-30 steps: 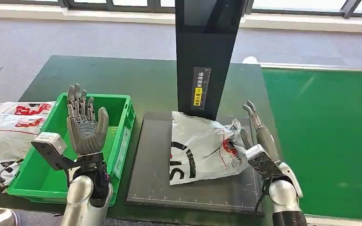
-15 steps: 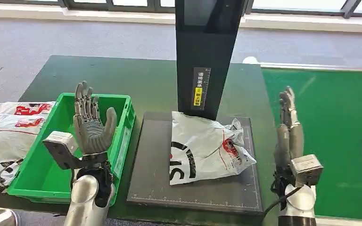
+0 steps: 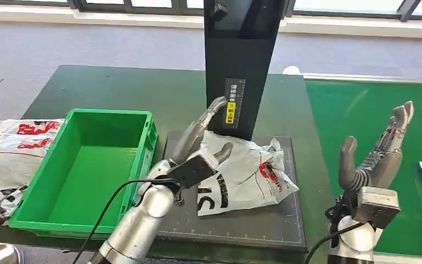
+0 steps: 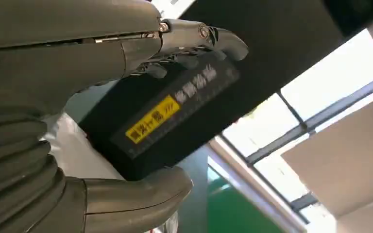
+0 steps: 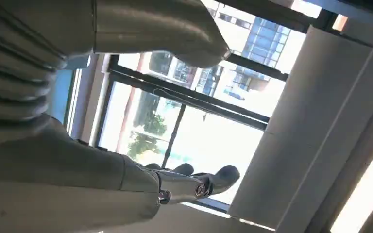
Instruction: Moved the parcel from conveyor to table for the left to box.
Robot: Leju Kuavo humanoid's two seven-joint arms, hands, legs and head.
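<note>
Parcel (image 3: 247,176) flat on the dark mat (image 3: 225,225) beside the green box (image 3: 96,165), just under the spread, empty left hand (image 3: 200,146); right hand (image 3: 376,159) raised, spread, farther off.

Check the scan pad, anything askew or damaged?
The parcel lies crooked and crumpled on the dark pad, its right corner reaching the pad's edge. No tear or spill shows. The left robot hand is open over it.
</note>
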